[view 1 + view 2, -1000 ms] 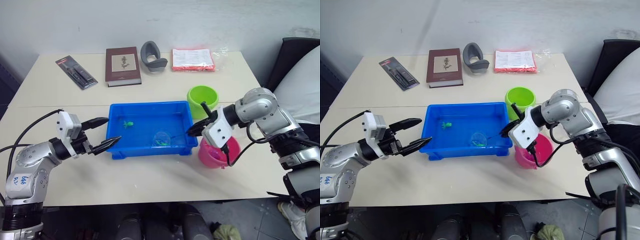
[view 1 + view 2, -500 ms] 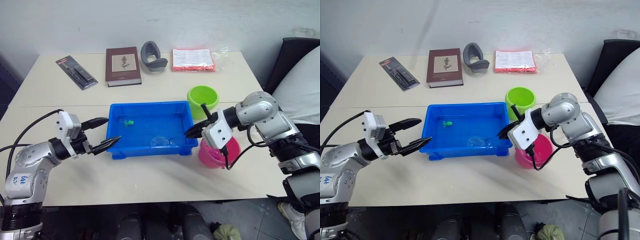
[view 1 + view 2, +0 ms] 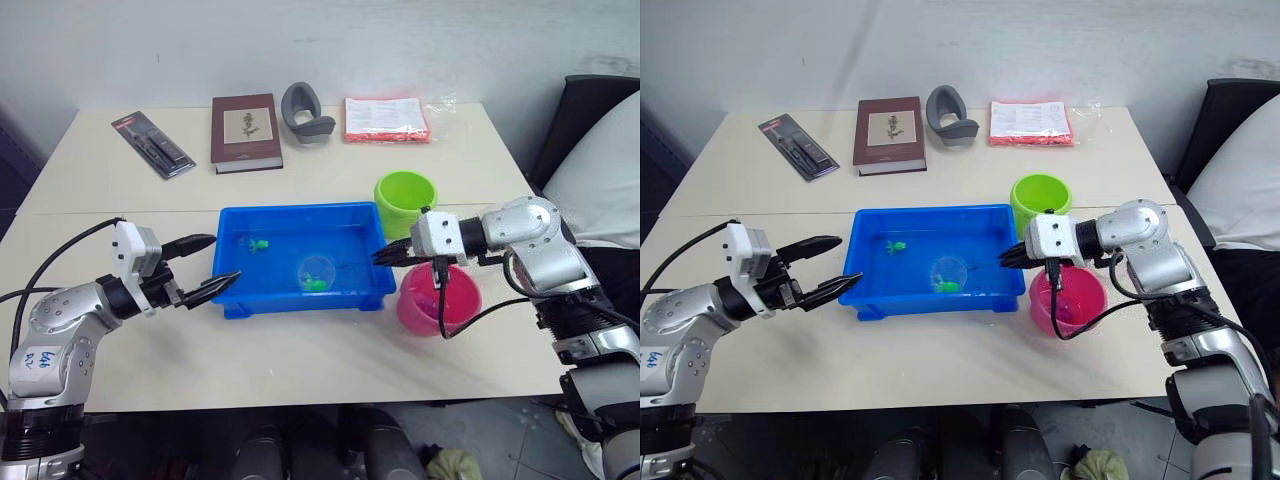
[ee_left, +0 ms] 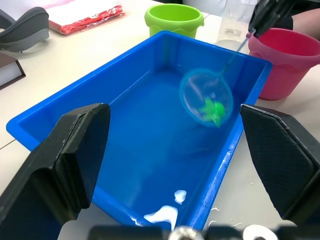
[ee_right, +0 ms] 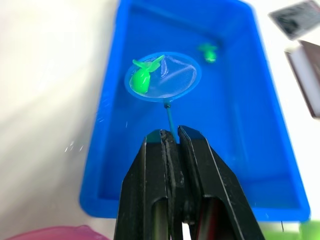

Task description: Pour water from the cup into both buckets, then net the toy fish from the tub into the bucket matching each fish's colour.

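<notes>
Left eye view, near edge first: left gripper [image 3: 213,261] hovering just off the tub's [image 3: 232,300] near-left corner, two tapered black fingers spread wide apart, nothing between them. Tub itself a shallow rectangle of glossy bright blue plastic with a rolled rim, a thin film of water inside and a few splashed drops on the pale matte table [image 3: 300,360] beside it. Pink bucket [image 3: 438,305] just off the tub's near-right corner, round smooth plastic with small rim tabs. Right gripper [image 3: 384,256] over the tub's right wall, black fingers pressed together and clamped on the thin blue stick of the net [image 3: 317,271]. Net hoop round with a light blue rim and fine translucent mesh, held tilted above the tub's floor right of centre, a small glossy green fish [image 5: 140,77] lying in the mesh near the hoop's edge. Second green fish [image 3: 258,244] loose inside the tub toward its far-left corner, well apart from the hoop. Lime green bucket [image 3: 405,198] standing just beyond the tub's far-right corner, round and smooth. Farther back from the tub, along the table's far side: flat black packaged item [image 3: 152,144], dark red hardback book [image 3: 245,131], curved grey plastic piece [image 3: 306,112], and red packet in clear crinkled wrap [image 3: 387,119].
</notes>
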{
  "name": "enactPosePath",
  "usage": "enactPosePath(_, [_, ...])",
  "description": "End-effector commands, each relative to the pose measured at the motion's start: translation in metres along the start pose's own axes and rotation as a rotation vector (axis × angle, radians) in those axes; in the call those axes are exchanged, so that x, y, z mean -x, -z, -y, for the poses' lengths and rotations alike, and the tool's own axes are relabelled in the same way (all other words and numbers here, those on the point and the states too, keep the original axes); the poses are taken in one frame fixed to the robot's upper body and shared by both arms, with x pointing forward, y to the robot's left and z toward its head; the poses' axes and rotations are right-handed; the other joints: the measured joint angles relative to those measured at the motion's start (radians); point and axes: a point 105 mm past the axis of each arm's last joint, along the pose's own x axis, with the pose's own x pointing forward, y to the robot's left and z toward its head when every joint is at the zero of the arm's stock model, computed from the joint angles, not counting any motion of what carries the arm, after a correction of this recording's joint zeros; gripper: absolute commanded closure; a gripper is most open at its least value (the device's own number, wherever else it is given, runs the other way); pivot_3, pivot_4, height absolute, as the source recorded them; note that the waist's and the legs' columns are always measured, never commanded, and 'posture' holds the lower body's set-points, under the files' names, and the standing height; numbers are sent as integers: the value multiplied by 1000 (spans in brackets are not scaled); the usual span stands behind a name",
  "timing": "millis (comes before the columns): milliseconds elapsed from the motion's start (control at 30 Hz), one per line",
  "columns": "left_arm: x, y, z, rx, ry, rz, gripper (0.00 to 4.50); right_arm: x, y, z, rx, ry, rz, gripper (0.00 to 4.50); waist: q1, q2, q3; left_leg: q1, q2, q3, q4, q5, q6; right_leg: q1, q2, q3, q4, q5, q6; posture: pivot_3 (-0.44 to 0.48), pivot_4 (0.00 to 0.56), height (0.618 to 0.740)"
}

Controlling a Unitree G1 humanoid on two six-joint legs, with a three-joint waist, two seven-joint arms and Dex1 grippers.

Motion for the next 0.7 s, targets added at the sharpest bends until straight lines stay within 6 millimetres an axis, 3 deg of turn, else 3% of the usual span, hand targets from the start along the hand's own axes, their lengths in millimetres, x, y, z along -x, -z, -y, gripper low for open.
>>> enactPosePath(33, [4,-12,-2,-44,-2,18,55,9,-11,11,-50,61,61,4500,0,0,0,0,0,0,0,0,0,0,0,0,0,0,0,0,150,740])
enactPosePath(467, [2,-35,-7,-22,18,67,55,62,-26,28,-285,253,182,4500,2,0,0,0,0,0,0,0,0,0,0,0,0,0,0,0,150,740])
enactPosePath(700, [-16,-56,-14,8,5,127,55,99,-9,41,-282,466,70,4500,5,0,0,-1,-1,0,0,0,0,0,0,0,0,0,0,0,150,740])
